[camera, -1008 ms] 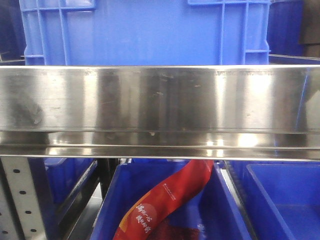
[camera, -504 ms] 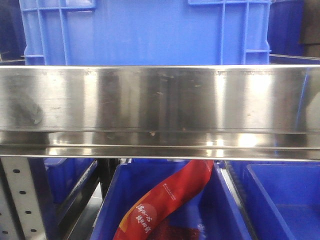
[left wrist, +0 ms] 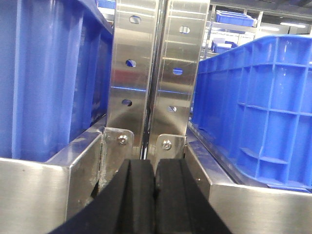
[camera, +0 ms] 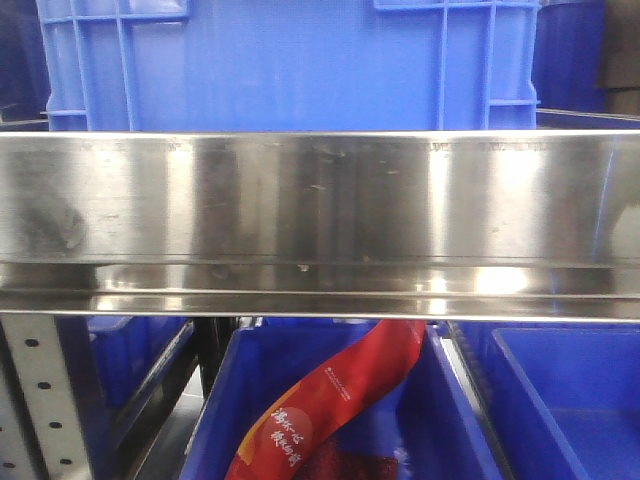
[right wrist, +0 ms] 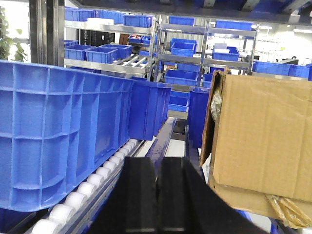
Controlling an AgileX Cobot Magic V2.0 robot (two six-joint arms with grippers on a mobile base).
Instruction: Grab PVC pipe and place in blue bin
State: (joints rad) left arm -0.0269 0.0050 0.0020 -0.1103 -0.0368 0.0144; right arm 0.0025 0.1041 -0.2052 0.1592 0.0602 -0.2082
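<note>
Left gripper point(left wrist: 155, 195) sits w/ its two black pads pressed together, nothing between them, pointed at the steel upright point(left wrist: 156, 73) of the rack. Blue crate on its left point(left wrist: 48, 78), another on its right point(left wrist: 253, 102). Right gripper point(right wrist: 158, 195) same story: pads closed tight, nothing pinched, hovering over a roller lane point(right wrist: 92, 187) w/ a big blue crate point(right wrist: 58, 141) to the left and a cardboard box point(right wrist: 263, 141) to the right.

PVC pipe? Not visible in any view. Can't say where it is. Front cam is mostly filled by a steel shelf rail point(camera: 320, 200), one blue bin above it point(camera: 290, 65), a lower blue bin point(camera: 230, 400) near the bottom holding a red printed package point(camera: 330, 400), and another bin at right point(camera: 560, 400) whose visible part shows no pipe.

Progress call: neither gripper carries the pipe, so no carry is under way. That fits two readings: pipe yet to be found and picked, or already dropped in a bin whose inside these cams don't show. Upper bin's interior is hidden, so pics don't settle it.
</note>
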